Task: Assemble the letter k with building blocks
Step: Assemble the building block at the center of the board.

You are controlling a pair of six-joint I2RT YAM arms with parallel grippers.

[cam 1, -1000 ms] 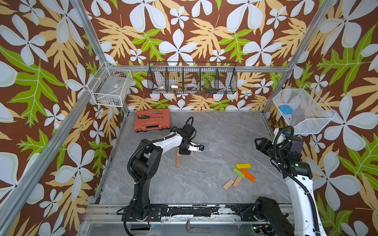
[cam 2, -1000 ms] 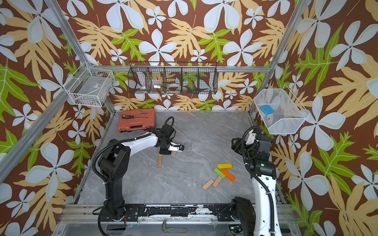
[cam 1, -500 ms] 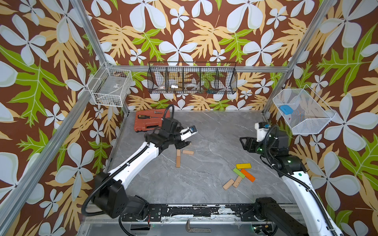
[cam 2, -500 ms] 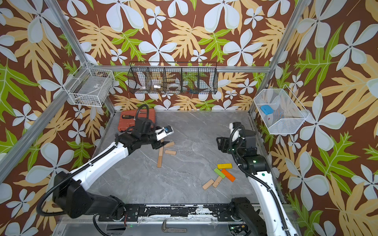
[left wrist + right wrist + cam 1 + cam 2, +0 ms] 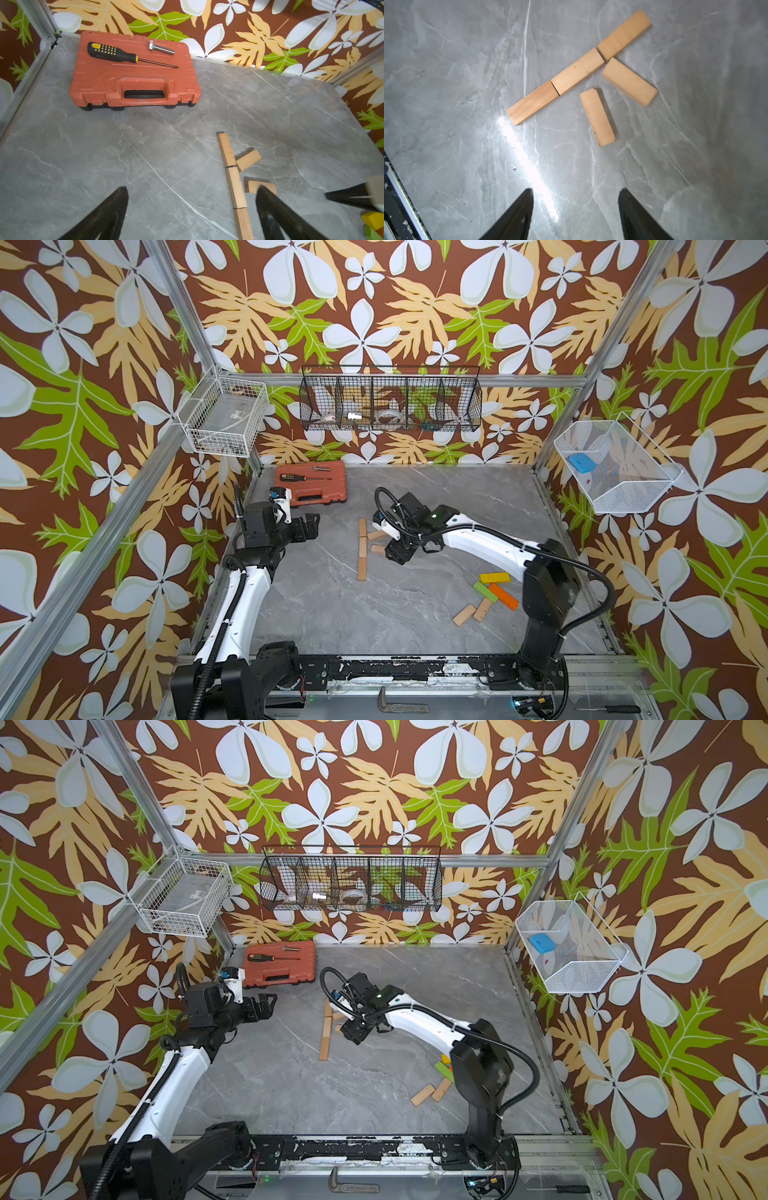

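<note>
Right gripper hovers empty, jaws apart, lower diagonal plank just ahead of it and not touching the three-plank stem, probably awaiting a nudge; left gripper gapes empty, parked clear for room.

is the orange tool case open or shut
Shut. The tool case lies flat with its lid down, and a screwdriver and a metal bolt rest on top of it.

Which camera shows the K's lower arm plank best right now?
Right wrist view: the lower arm plank lies whole and unobstructed, just off the spine. In the left wrist view the left tool covers one end. In a top view the right tool hides most of it.
</note>
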